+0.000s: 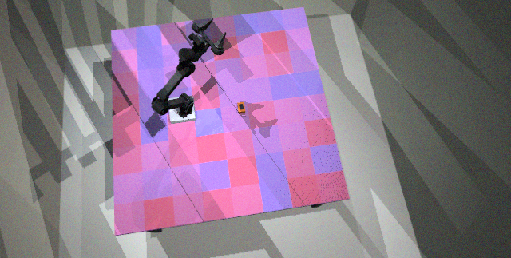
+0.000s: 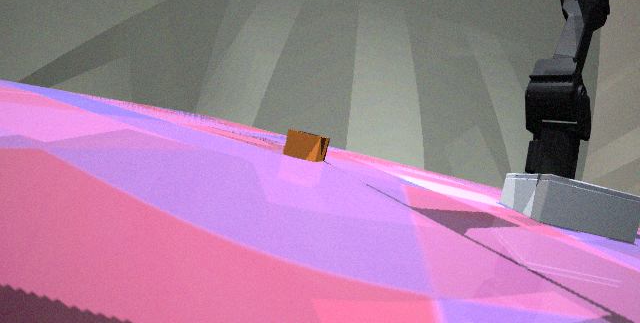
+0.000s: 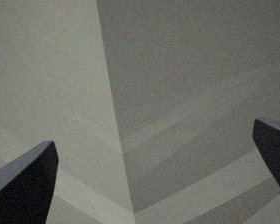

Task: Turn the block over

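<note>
A small orange block (image 1: pixel 241 107) (image 2: pixel 306 145) rests on the pink and purple checkered table (image 1: pixel 223 162) (image 2: pixel 200 223), right of the arm's base. In the overhead view a dark mark shows on its top face. My gripper (image 1: pixel 211 34) (image 3: pixel 157 139) is open and empty, raised high in the air well away from the block. The wrist view shows only the two dark fingertips against the grey patterned surroundings; the block is not in that view. In the low side view only the arm's lower links (image 2: pixel 560 108) show, and the gripper is out of frame.
The arm stands on a white base plate (image 1: pixel 182 117) (image 2: pixel 575 208) left of the table's centre. Thin dark shadow lines run across the table. The table's edges drop off to a grey patterned floor (image 1: pixel 419 130) on all sides.
</note>
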Controlling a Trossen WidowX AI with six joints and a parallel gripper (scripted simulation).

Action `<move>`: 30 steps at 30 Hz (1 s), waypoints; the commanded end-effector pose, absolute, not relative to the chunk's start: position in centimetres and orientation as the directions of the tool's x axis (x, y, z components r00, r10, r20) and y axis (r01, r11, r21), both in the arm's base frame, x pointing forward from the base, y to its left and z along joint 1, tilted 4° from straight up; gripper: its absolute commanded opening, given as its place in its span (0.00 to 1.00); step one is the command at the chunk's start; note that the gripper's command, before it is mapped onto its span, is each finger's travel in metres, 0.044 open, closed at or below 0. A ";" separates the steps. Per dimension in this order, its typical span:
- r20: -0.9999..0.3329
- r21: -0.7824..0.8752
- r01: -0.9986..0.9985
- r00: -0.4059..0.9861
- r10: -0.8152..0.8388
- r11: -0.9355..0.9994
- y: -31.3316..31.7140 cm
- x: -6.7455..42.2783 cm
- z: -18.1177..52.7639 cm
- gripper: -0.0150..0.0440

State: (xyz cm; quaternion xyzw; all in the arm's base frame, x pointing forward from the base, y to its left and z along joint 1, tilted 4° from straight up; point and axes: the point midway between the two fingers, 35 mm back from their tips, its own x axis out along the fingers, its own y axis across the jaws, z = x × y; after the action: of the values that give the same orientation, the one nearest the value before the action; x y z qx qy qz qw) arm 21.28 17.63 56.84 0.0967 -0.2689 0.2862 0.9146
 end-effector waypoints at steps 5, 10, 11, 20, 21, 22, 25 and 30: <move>0.269 0.002 -0.501 0.834 0.482 0.866 19.3 28.8 49.3 1.00; 0.005 -0.028 -0.429 0.903 0.429 0.903 18.6 33.6 42.4 1.00; -0.050 -0.034 -0.414 0.910 0.412 0.910 18.3 34.4 41.0 1.00; -0.531 -0.072 -0.287 0.822 0.207 0.955 12.8 38.9 27.6 1.00; -0.579 -0.075 -0.273 0.795 0.181 0.959 11.9 39.0 26.2 1.00; -0.625 -0.077 -0.259 0.765 0.156 0.963 11.1 39.0 24.8 1.00; -0.751 -0.081 -0.217 0.655 0.084 0.973 8.5 38.7 20.8 1.00; -0.920 -0.078 -0.140 0.392 -0.017 0.987 3.9 36.4 14.6 1.00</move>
State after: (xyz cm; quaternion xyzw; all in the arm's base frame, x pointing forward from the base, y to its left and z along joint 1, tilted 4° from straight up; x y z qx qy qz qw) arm 37.64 6.08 17.52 -0.0798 0.4792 0.0568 0.8722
